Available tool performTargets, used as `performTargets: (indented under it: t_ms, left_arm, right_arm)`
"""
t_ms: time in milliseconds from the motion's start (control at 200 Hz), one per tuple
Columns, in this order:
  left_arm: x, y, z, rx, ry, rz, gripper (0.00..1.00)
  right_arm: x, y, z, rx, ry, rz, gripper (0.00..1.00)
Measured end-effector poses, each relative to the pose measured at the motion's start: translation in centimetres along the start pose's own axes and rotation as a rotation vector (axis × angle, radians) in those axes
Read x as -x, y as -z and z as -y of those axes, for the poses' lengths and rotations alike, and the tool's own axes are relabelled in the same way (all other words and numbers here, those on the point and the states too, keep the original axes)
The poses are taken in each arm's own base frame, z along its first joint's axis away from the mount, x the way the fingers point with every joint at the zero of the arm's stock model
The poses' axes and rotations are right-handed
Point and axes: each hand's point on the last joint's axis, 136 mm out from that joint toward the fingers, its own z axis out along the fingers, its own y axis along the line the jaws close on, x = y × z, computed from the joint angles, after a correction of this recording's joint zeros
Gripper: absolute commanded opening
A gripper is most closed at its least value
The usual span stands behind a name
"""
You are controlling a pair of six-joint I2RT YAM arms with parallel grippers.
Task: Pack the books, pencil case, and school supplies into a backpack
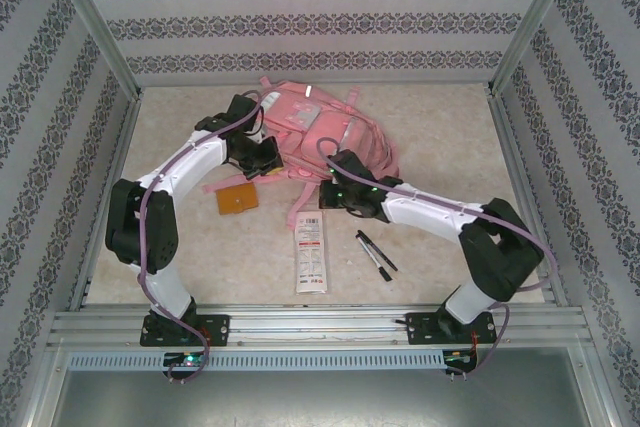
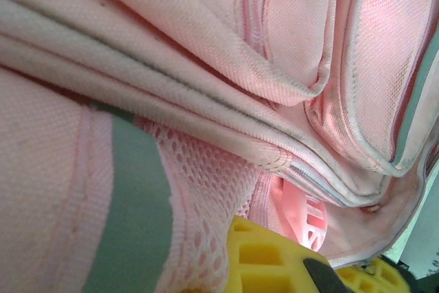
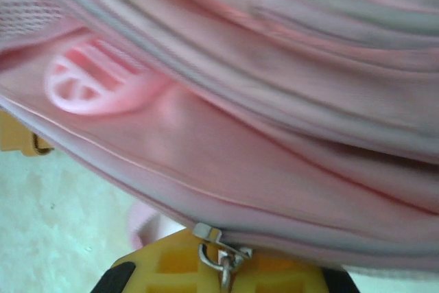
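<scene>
1. The backpack [image 1: 320, 132] lies on the table [image 1: 450, 147] at the far middle, between my two arms.
2. The booklet [image 1: 237, 198] lies flat on the table, near-left of the backpack and just beside one of its straps [image 1: 298, 205].
3. The pencil case [image 1: 310, 257] lies nearer than the backpack, at the middle, its length running near to far. It is right of the booklet and apart from it.
4. The two pens [image 1: 375, 252] lie side by side just right of the pencil case, slanted.
5. My left gripper [image 1: 266, 164] sits against the backpack's left side, farther than the booklet.
6. My right gripper [image 1: 332, 190] sits at the backpack's near edge, with the zip pull [image 3: 221, 260] between its closed fingertips.
</scene>
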Motion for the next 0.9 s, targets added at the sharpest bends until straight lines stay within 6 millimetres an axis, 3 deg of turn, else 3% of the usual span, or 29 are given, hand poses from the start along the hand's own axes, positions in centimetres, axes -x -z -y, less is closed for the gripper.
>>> performTargets:
  t_ms: [105, 305, 400, 490, 640, 734, 904]
  left_arm:
    - [0.9, 0.3, -0.6, -0.001, -0.021, 0.009, 0.0]
    - [2.8, -0.4, -1.4, 0.005, -0.093, -0.002, 0.0]
    - [4.7, -1.4, -1.4, 0.006, -0.105, -0.017, 0.18]
    - [7.8, -2.5, -1.7, 0.002, -0.093, 0.005, 0.31]
    - [11.4, -2.4, -2.3, -0.003, -0.056, 0.052, 0.43]
    - [10.8, -1.1, -2.8, 0.005, -0.034, 0.067, 0.47]
    - [4.8, 1.3, -4.6, 0.015, 0.055, 0.041, 0.5]
  right_arm:
    - [-0.5, 0.9, 1.1, 0.014, 0.021, -0.014, 0.0]
    - [-1.8, 1.8, -0.7, 0.125, 0.145, -0.065, 0.0]
    - [-2.6, 1.7, -1.9, 0.161, 0.218, -0.096, 0.0]
    - [-2.6, 1.1, -3.8, 0.196, 0.268, -0.13, 0.0]
    - [-1.2, -1.1, -7.0, 0.244, 0.293, -0.159, 0.0]
    - [-0.9, -2.3, -8.1, 0.266, 0.292, -0.181, 0.0]
    - [-1.1, -3.8, -9.5, 0.289, 0.28, -0.21, 0.0]
